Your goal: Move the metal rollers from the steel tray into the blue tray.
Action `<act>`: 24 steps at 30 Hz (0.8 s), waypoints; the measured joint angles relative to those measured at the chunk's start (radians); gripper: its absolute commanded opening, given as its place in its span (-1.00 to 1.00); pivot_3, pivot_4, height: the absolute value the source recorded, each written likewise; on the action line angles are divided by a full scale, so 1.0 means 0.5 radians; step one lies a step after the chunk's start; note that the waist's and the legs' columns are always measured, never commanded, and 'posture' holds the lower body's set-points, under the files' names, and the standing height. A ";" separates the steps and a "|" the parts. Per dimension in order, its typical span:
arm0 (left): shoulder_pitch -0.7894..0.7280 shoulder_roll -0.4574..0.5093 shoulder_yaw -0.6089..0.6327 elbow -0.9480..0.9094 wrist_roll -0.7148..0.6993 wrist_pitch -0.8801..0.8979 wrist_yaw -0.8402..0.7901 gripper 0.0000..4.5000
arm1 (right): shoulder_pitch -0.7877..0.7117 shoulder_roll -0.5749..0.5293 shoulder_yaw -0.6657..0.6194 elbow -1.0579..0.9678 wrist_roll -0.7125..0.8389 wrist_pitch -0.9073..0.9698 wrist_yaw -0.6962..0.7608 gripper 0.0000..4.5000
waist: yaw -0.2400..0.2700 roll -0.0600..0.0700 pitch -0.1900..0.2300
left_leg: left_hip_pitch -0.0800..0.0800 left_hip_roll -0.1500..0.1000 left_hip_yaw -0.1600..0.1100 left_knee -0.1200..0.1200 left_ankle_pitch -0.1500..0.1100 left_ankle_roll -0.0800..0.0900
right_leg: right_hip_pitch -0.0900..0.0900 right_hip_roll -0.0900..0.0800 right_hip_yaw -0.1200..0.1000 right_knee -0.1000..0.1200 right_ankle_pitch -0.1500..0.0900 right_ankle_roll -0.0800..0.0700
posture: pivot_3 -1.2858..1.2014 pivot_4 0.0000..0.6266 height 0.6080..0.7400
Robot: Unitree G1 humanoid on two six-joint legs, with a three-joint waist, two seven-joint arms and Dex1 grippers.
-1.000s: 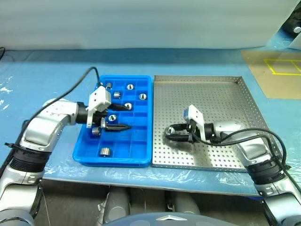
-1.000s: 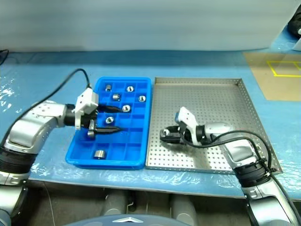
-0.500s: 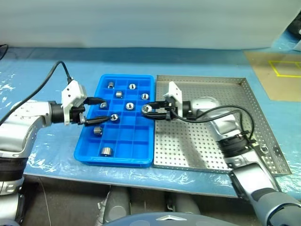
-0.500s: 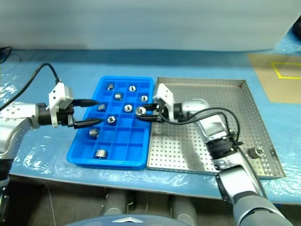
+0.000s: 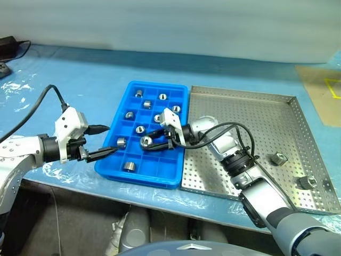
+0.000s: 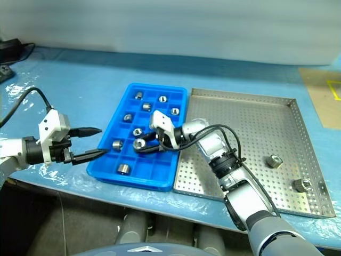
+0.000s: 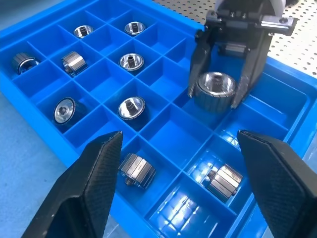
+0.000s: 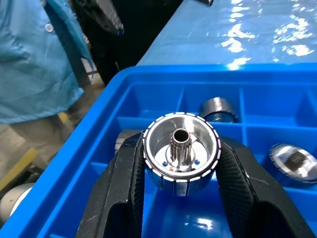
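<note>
While the right gripper (image 5: 147,143) hangs over the blue tray (image 5: 176,178), its 2 black fingers (image 8: 119,193) are clamped on either side of a metal roller (image 8: 181,151), a ribbed silver cylinder with a central hole, which sits between the pads with its open face turned toward the wrist. Directly beneath this gripper lies one of the tray's square compartments; the held roller is above it and apart from its floor. Several more rollers rest singly in compartments around the gripper: 1 just beside it toward the left arm (image 5: 121,142), 1 in the near row below it (image 5: 128,166), and others in the rows beyond it, such as 1 at the far end (image 5: 138,93). The left gripper (image 5: 110,140) stands off the blue tray's outer edge, level with the right gripper and facing it, its fingers (image 7: 94,183) spread wide with nothing between them. Behind the right gripper, on the arm's side, lies the steel tray (image 5: 314,141), where 2 rollers remain, 1 near the outer rim (image 5: 277,158) and 1 close to the near corner (image 5: 305,182), both well apart from either gripper.
</note>
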 measured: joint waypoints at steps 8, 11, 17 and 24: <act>-0.057 -0.001 -0.050 -0.028 -0.042 0.008 0.035 0.74 | 0.000 -0.003 -0.013 0.078 -0.057 -0.066 -0.018 0.64 | -0.002 0.000 0.000 | 0.000 0.000 0.000 0.000 0.001 -0.001 | 0.000 0.000 0.001 0.000 0.000 0.000 | 0.27 -0.52 1.00; -0.118 -0.006 -0.117 -0.022 -0.043 0.004 0.032 0.74 | 0.000 -0.008 -0.025 0.065 -0.052 -0.023 -0.027 0.77 | -0.004 0.000 0.000 | 0.000 0.000 0.000 0.000 0.001 -0.002 | 0.000 0.000 0.001 0.000 0.000 0.000 | 0.22 -0.52 1.00; -0.429 -0.111 -0.371 0.140 -0.025 -0.066 -0.034 0.74 | 0.049 -0.192 -0.254 -0.174 0.045 0.180 -0.110 0.77 | 0.002 -0.001 0.000 | 0.001 -0.004 0.001 0.003 0.005 -0.008 | 0.002 0.000 0.003 0.003 0.001 0.001 | 0.11 -0.52 1.00; -0.941 -0.514 -0.833 0.642 0.175 -0.312 -0.159 0.74 | 0.215 -0.568 -0.680 -0.540 0.173 0.447 -0.332 0.77 | -0.042 -0.002 -0.002 | 0.006 -0.004 0.003 0.003 0.008 -0.012 | 0.005 0.001 0.008 0.004 0.002 0.003 | -0.07 -0.52 1.00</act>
